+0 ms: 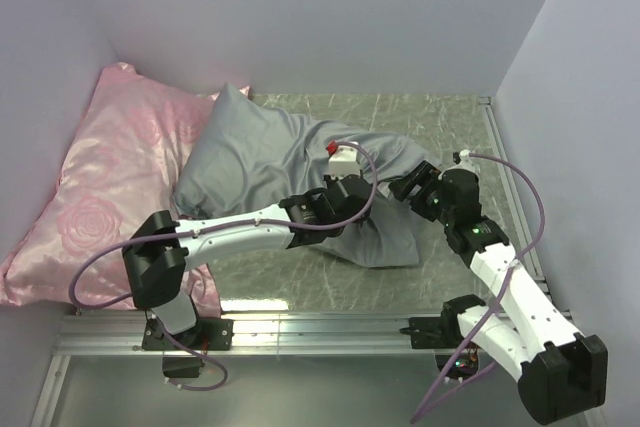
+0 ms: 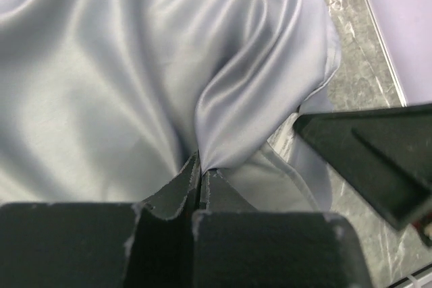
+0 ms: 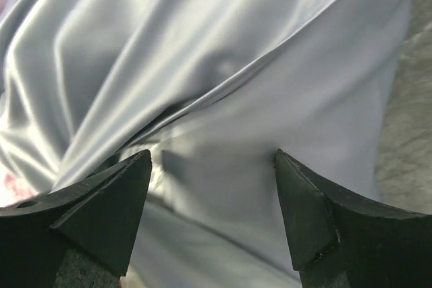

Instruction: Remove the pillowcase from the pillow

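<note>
Two pincers: the left pincer (image 2: 200,181) is pressed together on a raised fold of the pillowcase (image 1: 260,157). The right pincer (image 3: 212,166) is spread wide with cloth between its fingers, closing on the cloth's right end.
Pillowcase position: it lies across the middle of the table (image 1: 440,127). Its far-left corner rests against the pink pillow (image 1: 100,167).
Pillow: hidden from all views. It is judged to be inside the case, because the left part looks plump and the near-right end lies flatter.
Step in hand: judged to be securing a second hold near the flat end before any pull.
Right pincer method: close on one layer of cloth at the hem, not on the stuffed bulk. Confirm the fold sits deep between the fingers.
Left pincer method: check whether the pinch has caught the pillow as well as the case. If so, re-grip cloth only.
Pull direction: draw towards the right, away from the pink pillow, low over the table.
Risk: satin is likely slick, so a shallow pinch may slip. Pull slowly and evenly.
</note>
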Robot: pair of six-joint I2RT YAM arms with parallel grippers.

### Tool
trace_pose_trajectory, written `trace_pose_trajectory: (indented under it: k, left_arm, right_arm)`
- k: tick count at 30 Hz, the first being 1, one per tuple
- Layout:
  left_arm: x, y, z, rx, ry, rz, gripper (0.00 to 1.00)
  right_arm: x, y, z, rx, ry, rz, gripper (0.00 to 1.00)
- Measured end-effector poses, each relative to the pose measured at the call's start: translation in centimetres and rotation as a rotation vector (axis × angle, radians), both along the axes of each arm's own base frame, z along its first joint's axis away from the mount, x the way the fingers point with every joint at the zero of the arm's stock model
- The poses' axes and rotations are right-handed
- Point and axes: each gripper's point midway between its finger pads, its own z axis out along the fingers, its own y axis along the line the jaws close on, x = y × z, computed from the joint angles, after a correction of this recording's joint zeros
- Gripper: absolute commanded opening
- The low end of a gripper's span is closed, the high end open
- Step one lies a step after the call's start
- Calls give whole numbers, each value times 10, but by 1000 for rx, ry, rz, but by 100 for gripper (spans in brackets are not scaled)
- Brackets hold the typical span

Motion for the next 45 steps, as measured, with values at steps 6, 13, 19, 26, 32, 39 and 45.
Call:
trace_pose_trajectory:
  k: [6,13,19,26,32,39,45]
  left_arm:
    - [-3,9,-6,15,15,5,1]
    - [7,17,-12,14,53,11,1]
    - [31,31,-17,-32,119,19,1]
    - [57,49,-18,-116,193,28,1]
    - [43,41,-28,-118,238,-41,1]
    - [19,27,-41,-87,250,-98,1]
    - [17,26,-42,-76,244,-107,1]
  right_arm:
    - [4,-5,-17,-36,48,-6,60]
    - [8,-46,-24,-59,72,-123,8]
    - [-2,-96,-39,-86,137,-279,0]
    - [-7,-128,-89,-55,295,-393,0]
    - [-7,-103,-139,20,446,-320,4]
    - [-1,-77,-150,59,469,-218,52]
    - [-7,-85,-114,5,365,-236,70]
